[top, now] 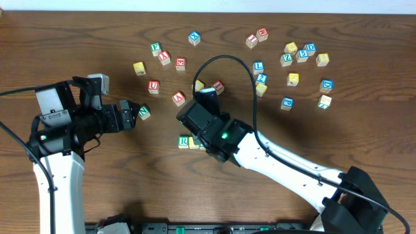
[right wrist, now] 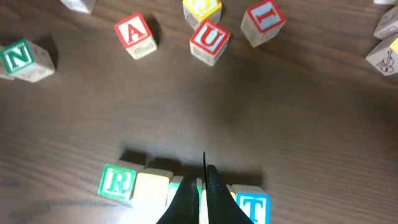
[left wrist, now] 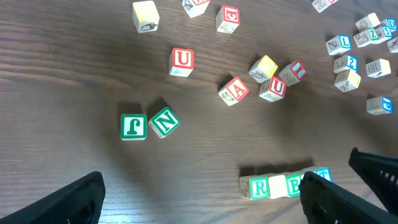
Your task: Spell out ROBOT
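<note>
Low in the middle of the overhead view, a short row of blocks lies on the brown wooden table, with its right end hidden under the right arm. In the right wrist view the row runs along the bottom edge. A green R block is at the left, touching a plain yellow block. The next stretch is mostly covered by the fingers, with only green and yellow edges showing, and a blue T block ends the row at the right.

The right claw sits over the middle of this row, its 2 fingers pressed together with nothing visible between them.

In the left wrist view the left claw is spread wide and empty. Beyond it, left of centre, a green J block and a green N block stand just beside each other, the N turned at an angle. A red A block and a U block sit loose near the top of the right wrist view. More loose blocks lie scattered in the upper right of the overhead view.
</note>
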You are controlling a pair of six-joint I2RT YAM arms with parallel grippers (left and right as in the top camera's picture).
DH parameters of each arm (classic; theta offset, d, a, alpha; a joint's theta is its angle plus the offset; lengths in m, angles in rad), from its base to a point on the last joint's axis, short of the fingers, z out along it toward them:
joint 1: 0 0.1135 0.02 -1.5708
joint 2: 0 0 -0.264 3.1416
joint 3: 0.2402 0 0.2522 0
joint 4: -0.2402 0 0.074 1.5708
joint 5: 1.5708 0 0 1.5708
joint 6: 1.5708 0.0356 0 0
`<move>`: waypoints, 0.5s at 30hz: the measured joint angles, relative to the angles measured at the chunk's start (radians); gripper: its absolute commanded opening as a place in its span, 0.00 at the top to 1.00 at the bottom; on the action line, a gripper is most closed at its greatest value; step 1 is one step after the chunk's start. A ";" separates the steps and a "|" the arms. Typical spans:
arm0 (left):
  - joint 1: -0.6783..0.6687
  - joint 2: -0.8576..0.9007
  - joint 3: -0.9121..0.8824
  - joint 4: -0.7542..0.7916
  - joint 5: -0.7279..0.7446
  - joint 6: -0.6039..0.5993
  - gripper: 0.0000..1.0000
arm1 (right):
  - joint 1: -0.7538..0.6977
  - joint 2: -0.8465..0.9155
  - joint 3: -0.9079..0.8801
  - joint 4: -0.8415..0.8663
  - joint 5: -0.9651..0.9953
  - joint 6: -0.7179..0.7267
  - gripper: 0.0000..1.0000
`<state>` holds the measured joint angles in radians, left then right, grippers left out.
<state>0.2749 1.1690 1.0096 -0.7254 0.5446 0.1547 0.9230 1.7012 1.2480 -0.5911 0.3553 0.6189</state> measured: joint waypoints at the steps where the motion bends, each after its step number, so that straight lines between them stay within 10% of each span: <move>1: 0.000 0.000 0.000 0.000 0.000 0.000 0.02 | -0.002 0.000 0.000 0.021 0.000 -0.003 0.99; 15: 0.000 0.000 0.000 0.000 0.000 0.000 0.02 | 0.056 0.135 0.000 0.029 -0.134 -0.006 0.99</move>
<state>0.2749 1.1687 1.0096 -0.7258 0.5446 0.1547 0.9791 1.8359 1.2484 -0.5621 0.2214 0.6125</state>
